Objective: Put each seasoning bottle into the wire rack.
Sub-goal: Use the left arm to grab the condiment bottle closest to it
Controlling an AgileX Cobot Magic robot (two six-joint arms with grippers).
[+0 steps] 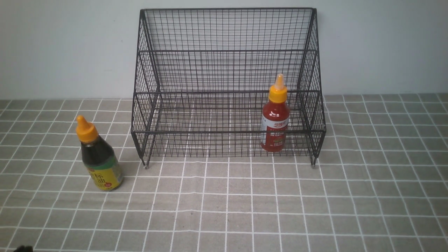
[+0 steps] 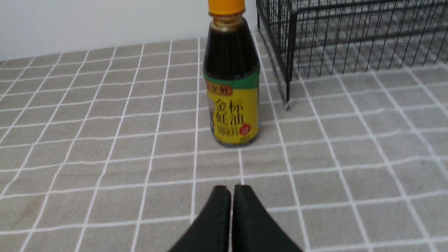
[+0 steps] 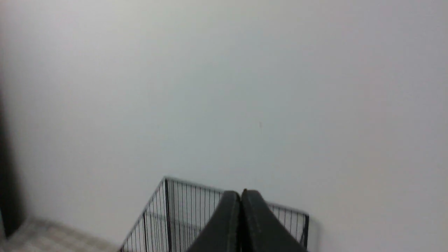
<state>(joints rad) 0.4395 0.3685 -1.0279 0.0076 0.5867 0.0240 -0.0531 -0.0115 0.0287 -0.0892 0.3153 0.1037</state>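
Seasoning bottles are in two places: the slim red bottle (image 1: 275,113) is inside the wire rack (image 1: 227,91), and the dark brown bottle (image 1: 100,154) stands outside it on the tabletop (image 1: 224,206), just beyond the rack's left side. The left tool (image 2: 232,196) has its fingertips brought together and has hold of nothing; its wrist view shows the dark bottle apart from it. The right tool (image 3: 240,199) is closed too, with nothing between its fingertips, and its wrist view faces a pale, smooth wall (image 3: 245,105) with part of the rack's mesh.

The dark bottle's yellow label, banded green above, carries large dark Chinese characters; 金标 can be read, with 油 ending the line under it. A small red patch with characters sits near the label's top, and a red round mark near its base. The bottle has glossy, rounded shoulders and a pointed orange cap.

The red bottle wears a white and red label whose characters are too small to read. Its cap has a yellow collar and a paler, pointed tip. The rack is thin black wire, with sloping sides, a tall meshed back and short feet. Pale lines form a grid over the grey tabletop.
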